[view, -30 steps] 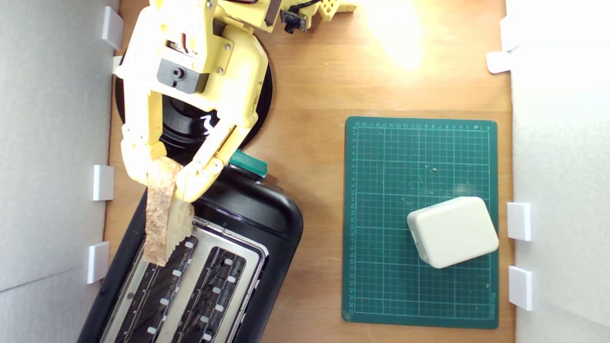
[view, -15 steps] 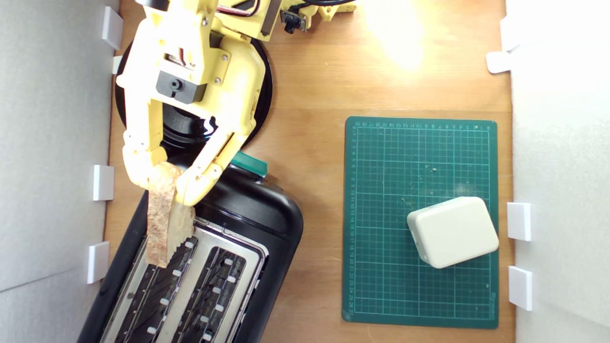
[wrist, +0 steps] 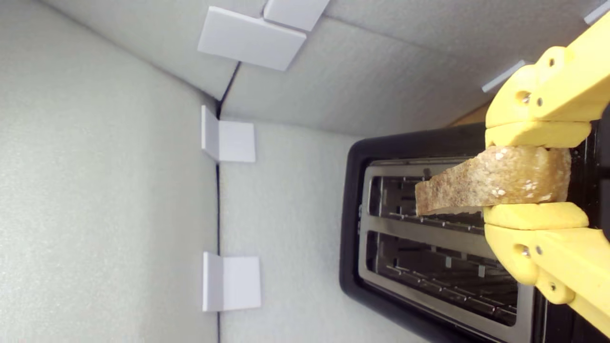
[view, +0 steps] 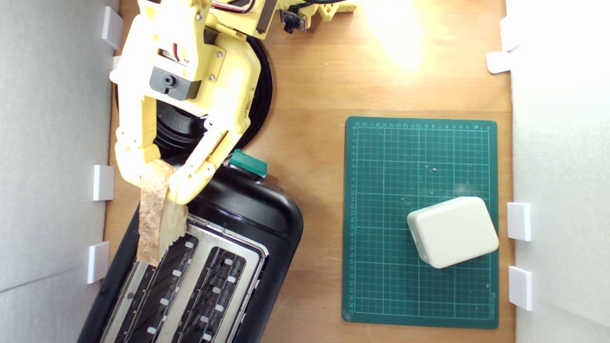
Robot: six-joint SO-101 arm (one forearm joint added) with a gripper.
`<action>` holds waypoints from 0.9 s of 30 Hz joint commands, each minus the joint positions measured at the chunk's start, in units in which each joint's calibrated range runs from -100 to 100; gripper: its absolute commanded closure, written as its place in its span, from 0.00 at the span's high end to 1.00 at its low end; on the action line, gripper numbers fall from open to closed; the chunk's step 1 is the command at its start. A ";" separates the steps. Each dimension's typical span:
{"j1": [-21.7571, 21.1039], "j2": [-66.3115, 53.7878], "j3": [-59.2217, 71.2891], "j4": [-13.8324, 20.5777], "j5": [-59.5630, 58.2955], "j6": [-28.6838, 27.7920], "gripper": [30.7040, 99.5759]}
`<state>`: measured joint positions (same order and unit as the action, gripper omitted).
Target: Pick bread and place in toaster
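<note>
My yellow gripper [view: 157, 178] is shut on the bread [view: 155, 219], a wedge with a brown crust and pale crumb. The slice hangs over the black toaster [view: 248, 209] at the exterior view's lower left, above the slot nearer that view's left edge. The toaster's teal lever knob [view: 248, 163] sits just right of my fingers. In the wrist view the bread [wrist: 491, 183] is pinched between the two yellow fingertips [wrist: 536, 136] of my gripper [wrist: 531, 176], its tip over one of the two open slots of the toaster [wrist: 352, 214].
A round black plate [view: 261, 102] lies under the arm at the exterior view's upper left. A green cutting mat [view: 381, 214] on the right carries a cream-white plastic block [view: 452, 232]. White foam walls [view: 52, 143] with small white brackets border both sides.
The gripper and the bread have shifted slightly toward the exterior view's left, so the slice now hangs over the toaster's left slot edge. The grip is unchanged.
</note>
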<state>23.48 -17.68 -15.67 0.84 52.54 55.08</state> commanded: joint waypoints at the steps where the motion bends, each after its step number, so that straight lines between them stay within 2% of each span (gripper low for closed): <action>1: 0.70 -0.29 -3.89 0.24 -0.24 0.50 0.41; 27: 0.78 6.87 -8.61 0.24 -0.58 0.55 0.41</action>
<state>23.48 -11.13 -20.39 0.84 52.46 55.39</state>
